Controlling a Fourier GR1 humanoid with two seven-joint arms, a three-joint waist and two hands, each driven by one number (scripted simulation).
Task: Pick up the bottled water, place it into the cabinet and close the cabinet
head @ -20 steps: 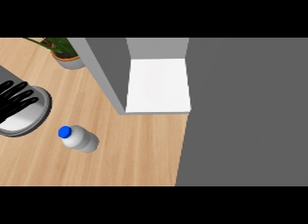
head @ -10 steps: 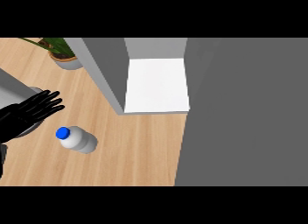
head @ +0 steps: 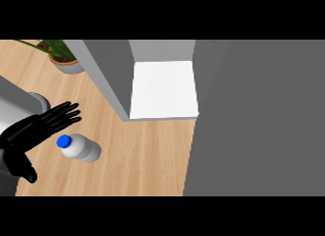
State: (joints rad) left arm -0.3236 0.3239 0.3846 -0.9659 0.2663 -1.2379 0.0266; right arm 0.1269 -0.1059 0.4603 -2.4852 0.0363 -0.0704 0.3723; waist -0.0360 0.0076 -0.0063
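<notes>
The left hand (head: 36, 133), fingers spread and holding nothing, hovers just beside the bottled water (head: 80, 147), which stands upright on the counter (head: 145, 156) near the open cabinet (head: 164, 90). Recommended: move the hand right, to the side of the bottle's body, not its blue cap (head: 63, 141), before curling the fingers.

A white plastic water bottle with a blue cap (head: 81, 148) is standing on the light wood-grain counter (head: 145, 156). The white-floored grey cabinet (head: 162, 90) is at the top centre; green potted plant (head: 62, 56) far left.
</notes>
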